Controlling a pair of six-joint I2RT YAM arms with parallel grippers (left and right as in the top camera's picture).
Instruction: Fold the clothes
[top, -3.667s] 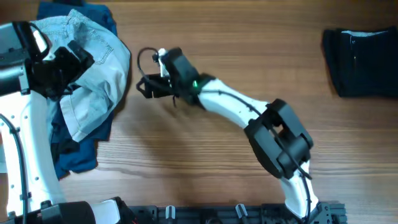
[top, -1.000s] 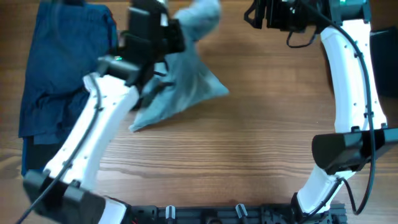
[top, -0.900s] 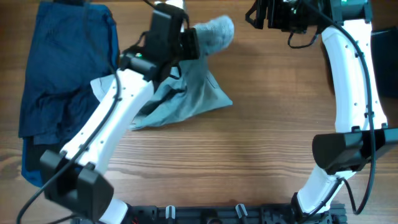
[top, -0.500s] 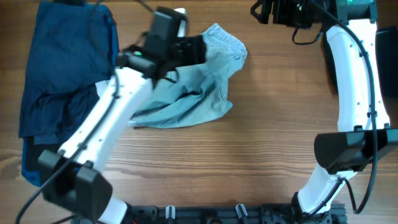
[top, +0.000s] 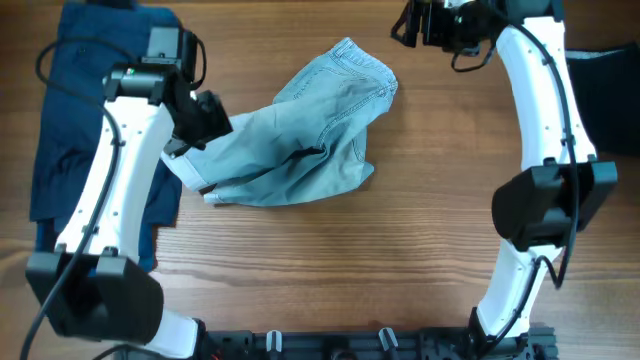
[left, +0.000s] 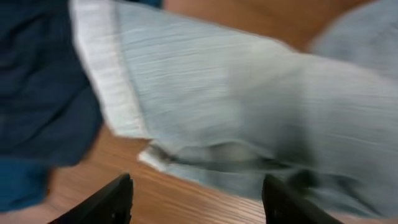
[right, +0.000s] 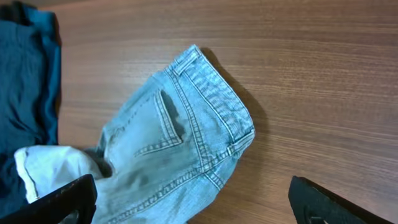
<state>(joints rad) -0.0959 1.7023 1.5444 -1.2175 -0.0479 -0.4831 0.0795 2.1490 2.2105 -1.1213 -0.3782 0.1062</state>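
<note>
The pale denim shorts (top: 300, 135) lie crumpled on the table at centre-left, waistband toward the back right and a cuffed hem at the left. My left gripper (top: 208, 120) hovers over that left hem, open and empty. In the left wrist view its fingers (left: 199, 205) stand wide apart above the cuff (left: 112, 99) and bare wood. My right gripper (top: 412, 22) is open and empty at the table's back edge, to the right of the shorts. Its view shows the waistband and back pocket (right: 186, 124) between its fingers (right: 199, 208).
Dark navy garments (top: 90, 120) lie piled at the far left, partly under the shorts' hem, and show in the left wrist view (left: 37, 93) and the right wrist view (right: 25, 81). A dark folded garment (top: 612, 95) sits at the right edge. Bare wood (top: 360, 270) fills the front.
My left gripper let go of the shorts and swung back left to the hem. The shorts dropped and spread on the table. The right gripper moved to the back edge.
</note>
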